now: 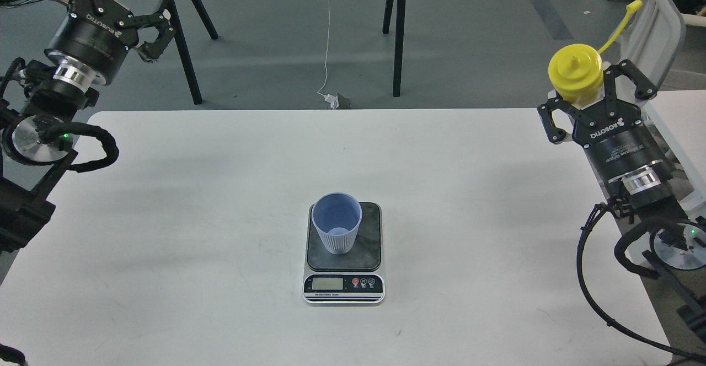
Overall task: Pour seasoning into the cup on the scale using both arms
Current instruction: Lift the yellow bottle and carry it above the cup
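We see the scale point(343, 253) sitting near the middle of the white tabletop point(193, 217), its display strip toward us. The cup point(336, 223) stands upright on the dark platform, set toward the platform's left side, open end up, and we cannot make out anything inside it. Our right end effector point(598, 87) is raised over the tabletop's far right corner, well apart from the scale, with its fingers point(634, 82) closed around the bottle point(576, 74). The bottle points toward us so that its domed cap and thin nozzle face the camera, and its strap point(620, 27) sticks up and to the right behind it. Our left end effector point(151, 30) hangs beyond the tabletop's far left corner, above the floor point(469, 41), with its fingers spread wide and nothing between them. Both arms carry silver wrist rings and black cable loops, and a green light shows on each. Beyond the tabletop, black stand legs point(397, 30) rest on the grey floor, and a white cord point(328, 41) hangs down to a plug lying there.
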Controlling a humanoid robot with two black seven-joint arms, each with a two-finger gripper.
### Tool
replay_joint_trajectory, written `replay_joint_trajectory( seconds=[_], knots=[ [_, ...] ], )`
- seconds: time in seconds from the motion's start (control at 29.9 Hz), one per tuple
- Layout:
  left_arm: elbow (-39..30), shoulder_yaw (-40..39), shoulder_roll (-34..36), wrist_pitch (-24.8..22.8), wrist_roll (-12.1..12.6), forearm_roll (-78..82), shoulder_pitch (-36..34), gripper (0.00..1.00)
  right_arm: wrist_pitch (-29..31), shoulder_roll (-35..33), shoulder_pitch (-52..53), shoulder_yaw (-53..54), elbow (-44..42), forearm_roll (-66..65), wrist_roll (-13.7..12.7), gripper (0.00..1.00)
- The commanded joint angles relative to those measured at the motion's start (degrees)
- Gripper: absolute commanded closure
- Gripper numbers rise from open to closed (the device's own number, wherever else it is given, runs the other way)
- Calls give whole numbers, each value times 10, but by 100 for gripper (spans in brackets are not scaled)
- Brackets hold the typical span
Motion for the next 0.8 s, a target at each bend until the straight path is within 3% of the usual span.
replay_joint_trajectory(
  seconds=[0.0,0.23,0.53,0.77],
  knots=[
    [9,-1,2,8,33,0,5,1,-28,-39,49,-34,31,-42,0,70],
    [42,-19,-5,-1,46,-28,15,1,-65,-80,208,-200,37,-54,2,71],
    [44,-27,-21,-1,34,-92,26,0,-205,-76,462,-452,40,-89,11,72],
    [42,-51,-44,-1,26,-92,28,1,-294,3,595,-634,41,-210,12,72]
  ],
)
